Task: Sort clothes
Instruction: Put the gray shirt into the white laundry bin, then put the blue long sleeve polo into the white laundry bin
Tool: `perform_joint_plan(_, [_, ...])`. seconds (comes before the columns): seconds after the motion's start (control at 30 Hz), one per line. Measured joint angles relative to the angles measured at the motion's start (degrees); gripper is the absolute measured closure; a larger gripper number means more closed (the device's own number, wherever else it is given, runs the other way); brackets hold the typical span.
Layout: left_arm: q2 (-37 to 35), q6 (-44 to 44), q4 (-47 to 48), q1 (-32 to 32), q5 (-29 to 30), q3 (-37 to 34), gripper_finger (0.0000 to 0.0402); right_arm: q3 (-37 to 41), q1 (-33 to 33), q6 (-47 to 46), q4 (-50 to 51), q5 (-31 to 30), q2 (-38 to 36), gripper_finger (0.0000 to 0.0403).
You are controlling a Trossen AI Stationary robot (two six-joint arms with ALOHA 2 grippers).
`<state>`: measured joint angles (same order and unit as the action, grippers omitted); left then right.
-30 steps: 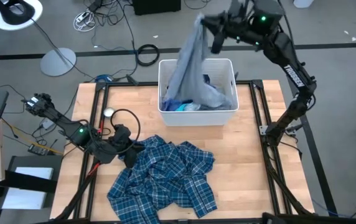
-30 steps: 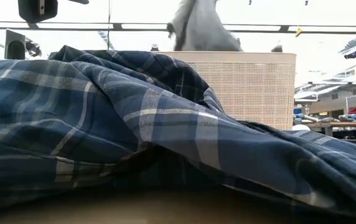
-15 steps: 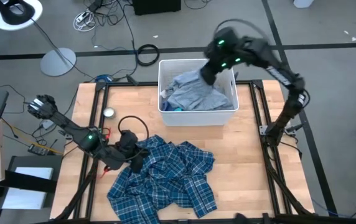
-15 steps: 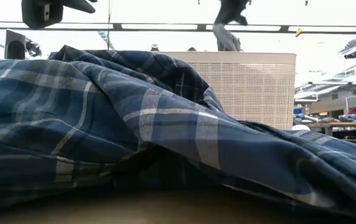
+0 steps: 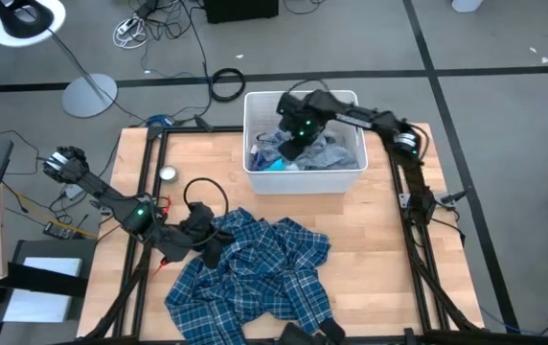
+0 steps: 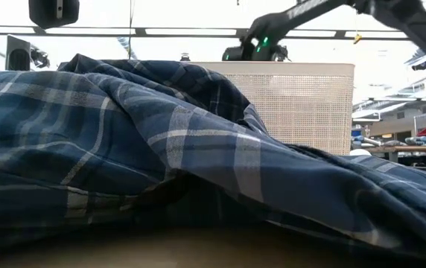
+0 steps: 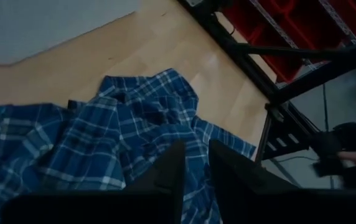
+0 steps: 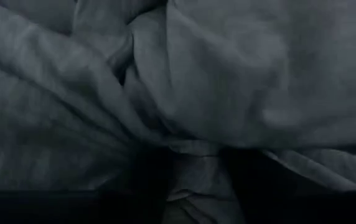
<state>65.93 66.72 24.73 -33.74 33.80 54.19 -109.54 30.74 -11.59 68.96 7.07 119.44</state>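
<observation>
The blue-white plaid shirt (image 5: 255,273) lies crumpled on the wooden table and fills the low view (image 6: 161,149). My left gripper (image 5: 207,247) hovers well above the shirt's left edge (image 7: 91,137), with only a narrow gap between its fingers (image 7: 194,168). The grey garment (image 5: 336,149) lies heaped in the white bin (image 5: 303,180) at the table's far edge. A bit of turquoise cloth (image 5: 276,165) shows beside it. My right gripper (image 5: 293,144) reaches down into the bin, fingers apart (image 8: 193,186), amid the grey folds. My left gripper: its fingertips do not touch the plaid shirt below them. My right gripper stands among the grey garment's folds, coming slanting down from the table's right. A fold (image 8: 190,168) lies between its parted fingers. The garment rests in the bin and is slack.
A small round silver thing (image 5: 167,173) lies on the table left of the bin, and a black cable loop on the floor beyond the table's far edge. Black frame rails (image 5: 403,192) run along the table's sides. Bare wood shows between the bin and the shirt.
My right gripper has come down from high above the bin's far side into the bin. The grey garment, which hung from it above the bin, now lies heaped inside. My left gripper has moved a little toward the near edge, over the shirt's left edge.
</observation>
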Motion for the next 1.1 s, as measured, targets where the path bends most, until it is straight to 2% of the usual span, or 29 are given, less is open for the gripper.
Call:
perform_joint_plan(0.17, [0.07,1.48,0.46,-0.02,-1.67,-0.01,0.0326,-0.12,-0.09,-0.86,0.20,0.81,5.89,0.0178])
perform_joint_plan(0.33, [0.07,1.49,2.22,-0.02,-1.70,0.00,0.0326,0.04,-0.22,-0.38,0.42,1.97,4.40,0.0148])
perform_joint_plan(0.47, [0.09,1.50,4.45,-0.01,-1.70,-0.01,0.0326,0.16,-0.24,-0.49,1.36,1.97,-1.86,0.0142])
perform_joint_plan(0.73, [0.09,0.82,6.55,-0.02,-1.70,-0.02,0.0326,0.14,-0.22,-2.85,1.65,1.47,-19.03,0.0143])
perform_joint_plan(0.9, [0.09,0.77,7.15,0.00,-3.20,-0.02,0.0326,0.12,-2.12,-9.48,1.63,1.31,-29.51,0.0145])
perform_joint_plan(0.97, [0.09,0.74,7.15,-0.02,-4.25,-0.02,0.0326,0.05,-3.96,-9.74,1.65,-1.41,-33.10,0.0148])
perform_joint_plan(1.1, [0.09,-0.09,7.12,-0.02,-5.74,-0.02,0.0326,0.04,-7.19,-9.78,3.61,-14.09,-37.57,0.0154])
